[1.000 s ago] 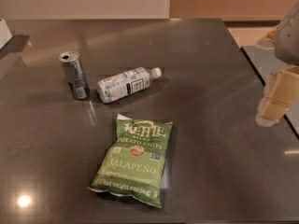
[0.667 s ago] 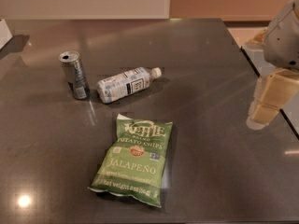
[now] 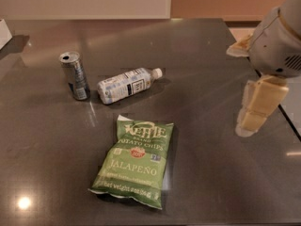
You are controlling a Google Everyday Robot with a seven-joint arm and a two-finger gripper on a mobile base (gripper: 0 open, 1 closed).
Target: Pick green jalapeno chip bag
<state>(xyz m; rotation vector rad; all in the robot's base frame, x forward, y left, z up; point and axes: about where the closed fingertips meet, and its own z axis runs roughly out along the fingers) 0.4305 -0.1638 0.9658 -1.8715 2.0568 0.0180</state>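
Chip bag [image 3: 135, 161] flat on desk [image 3: 211, 173], front centre, near bottle [image 3: 127, 84]. Gripper [image 3: 251, 119] at right edge, well apart from bag, empty; it's fully open. I'd swing left, drop over bag middle, pinch loose film.

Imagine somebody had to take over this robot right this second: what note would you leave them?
The gripper hangs over the right side of the table, holding nothing, well apart from the green jalapeno chip bag.
The bag lies flat at the front middle, untouched.
Behind it a can stands upright and a bottle lies on its side.
Done: nothing yet. Left: reach the bag, grasp it, lift.
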